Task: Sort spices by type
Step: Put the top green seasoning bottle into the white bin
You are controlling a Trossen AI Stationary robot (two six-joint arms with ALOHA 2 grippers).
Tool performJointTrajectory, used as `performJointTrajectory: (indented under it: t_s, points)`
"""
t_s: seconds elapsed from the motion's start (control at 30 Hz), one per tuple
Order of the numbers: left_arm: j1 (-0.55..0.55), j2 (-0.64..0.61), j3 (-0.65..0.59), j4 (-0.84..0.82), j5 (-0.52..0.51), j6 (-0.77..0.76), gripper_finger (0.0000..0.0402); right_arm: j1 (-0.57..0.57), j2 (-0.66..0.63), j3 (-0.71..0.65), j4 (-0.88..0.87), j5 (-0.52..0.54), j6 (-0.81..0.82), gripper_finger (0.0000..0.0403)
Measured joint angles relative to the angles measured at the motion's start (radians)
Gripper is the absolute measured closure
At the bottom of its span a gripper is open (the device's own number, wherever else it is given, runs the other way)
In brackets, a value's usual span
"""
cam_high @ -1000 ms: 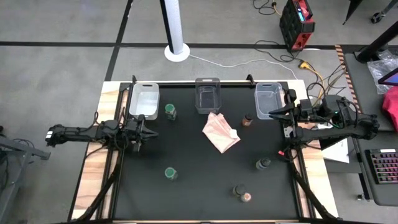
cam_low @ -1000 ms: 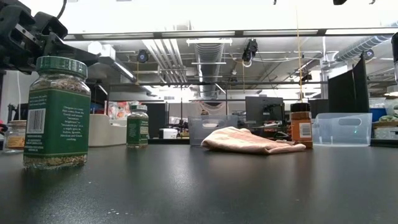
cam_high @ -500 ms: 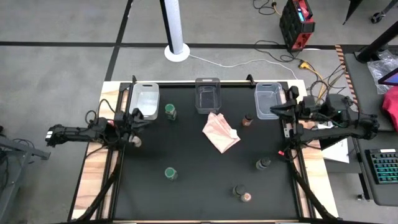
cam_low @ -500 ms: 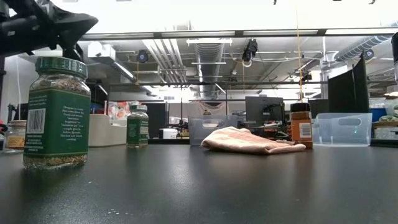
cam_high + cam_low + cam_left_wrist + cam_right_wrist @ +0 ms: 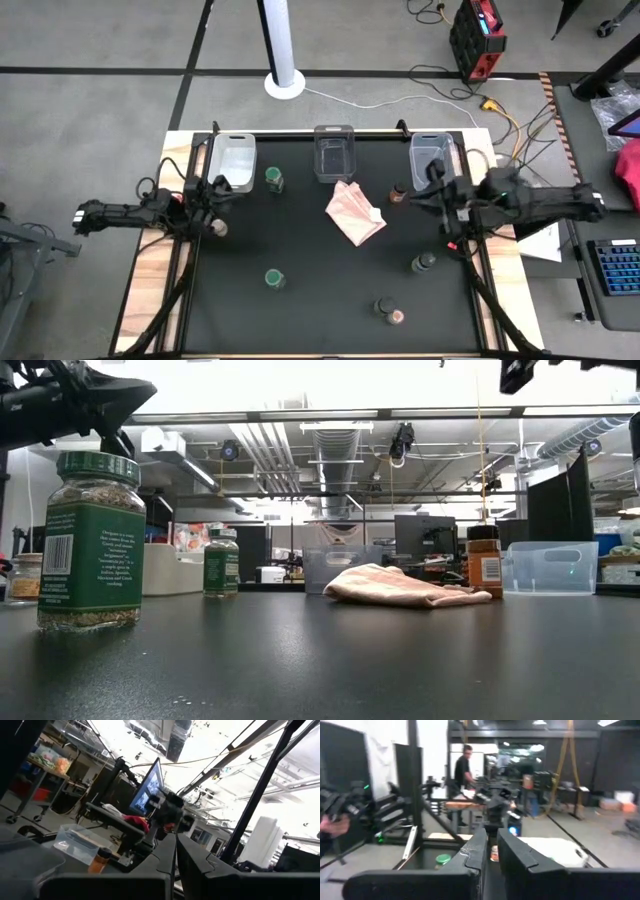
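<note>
Several small spice jars stand upright on the black table. Two have green lids (image 5: 274, 179) (image 5: 274, 279), one a brown lid (image 5: 398, 193), two have dark lids (image 5: 424, 264) (image 5: 383, 305), and two have pinkish lids (image 5: 397, 318) (image 5: 219, 228). My left gripper (image 5: 218, 203) is shut and empty, raised above the table near its left edge, just beyond the pinkish-lidded jar. My right gripper (image 5: 420, 197) is shut and empty, raised just right of the brown-lidded jar (image 5: 484, 567). The near green jar (image 5: 90, 540) looms in the low view.
Two clear bins (image 5: 232, 160) (image 5: 335, 152) (image 5: 430, 160) and a white one stand in a row along the far edge. A pink cloth (image 5: 354, 212) lies crumpled at the table's middle. A person (image 5: 465, 765) stands in the room beyond the table.
My left gripper has drawn back toward the table's left edge and risen, and a pinkish-lidded jar now shows on the table where it hovered. My right gripper has gone toward the table's left, closer to the brown-lidded jar. No jar has moved.
</note>
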Motion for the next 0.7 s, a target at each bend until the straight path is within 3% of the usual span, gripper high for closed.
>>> performJointTrajectory:
  t_s: [0.1, 0.27, 0.47, 0.7]
  points:
    - [0.0, -0.001, 0.0, 0.008, 0.0, 0.0, 0.0401, -0.001, -0.045, -0.083, 0.093, 0.005, -0.015, 0.0364]
    - [0.0, -0.002, 0.0, 0.011, -0.001, 0.022, 0.0401, -0.003, -0.205, -0.141, 0.104, 0.021, -0.036, 0.0364]
    - [0.0, -0.002, 0.0, 0.018, -0.095, 0.128, 0.0401, -0.002, -0.373, -0.2, 0.058, 0.031, -0.023, 0.0364]
    - [-0.001, 0.022, 0.0, 0.034, -0.174, 0.082, 0.0401, -0.003, -0.349, -0.237, 0.056, 0.073, 0.03, 0.0364]
